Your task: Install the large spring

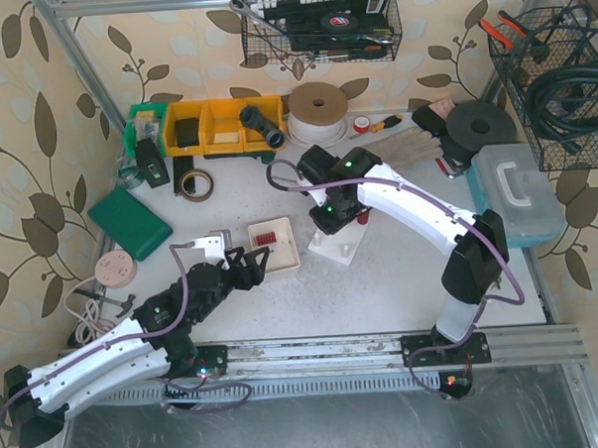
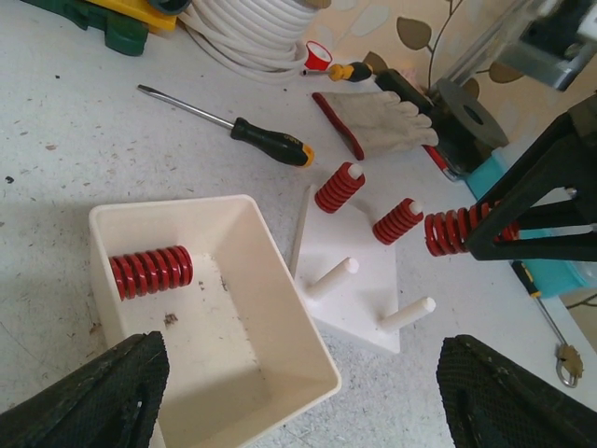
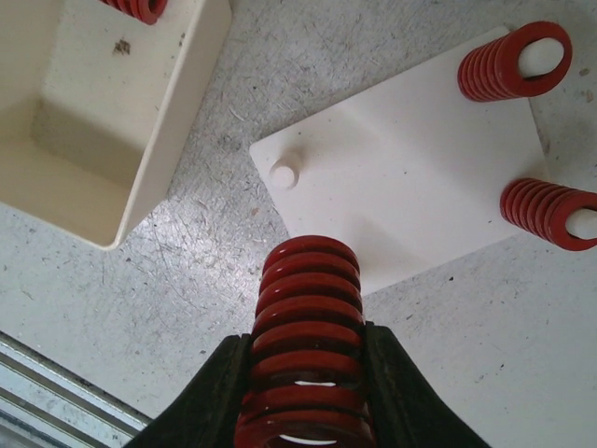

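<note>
You see four red springs in all. The right gripper (image 3: pixel 306 371) clamps one large spring (image 3: pixel 303 299) above the peg plate (image 3: pixel 410 177). Two seated springs (image 3: pixel 513 61) occupy pegs there, and two bare pegs (image 2: pixel 331 277) remain. One spare spring (image 2: pixel 151 273) lies in the one white tray (image 2: pixel 280 257). The left gripper (image 2: pixel 300 392) hangs over that tray, jaws wide.

grey table (image 2: pixel 75 131): tray (image 2: pixel 170 208), peg plate (image 2: pixel 353 235), screwdriver (image 2: pixel 269 142)

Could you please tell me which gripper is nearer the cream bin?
Left. The left gripper hangs open at the cream bin's edge; the right gripper, holding a red spring, is above the peg plate.
</note>
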